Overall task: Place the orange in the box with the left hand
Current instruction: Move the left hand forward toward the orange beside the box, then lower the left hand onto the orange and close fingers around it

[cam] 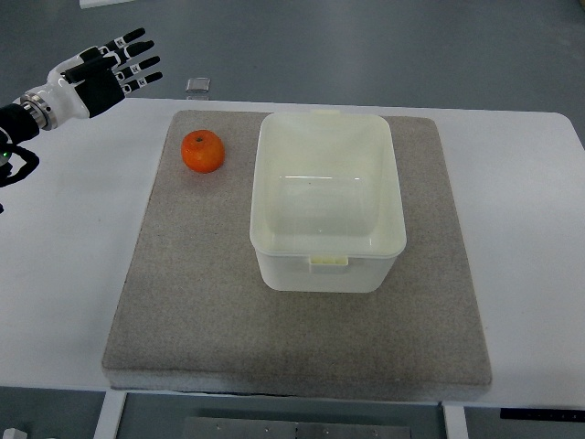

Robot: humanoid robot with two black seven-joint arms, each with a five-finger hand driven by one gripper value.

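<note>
Fingers (137, 62) of my left hand (96, 78) spread wide, holding nothing, round orange fruit (202, 151) on grey felt mat (183, 302), beside empty white plastic box (327, 197), apart.

One orange (202, 151) — round, stem dimple up. One box (328, 199), pale and translucent, lid off. One grey mat (183, 311) under both. One white table (55, 274). One robot hand — the left hand (108, 69), fingers spread. One small clear object (197, 86) at the far edge.
</note>
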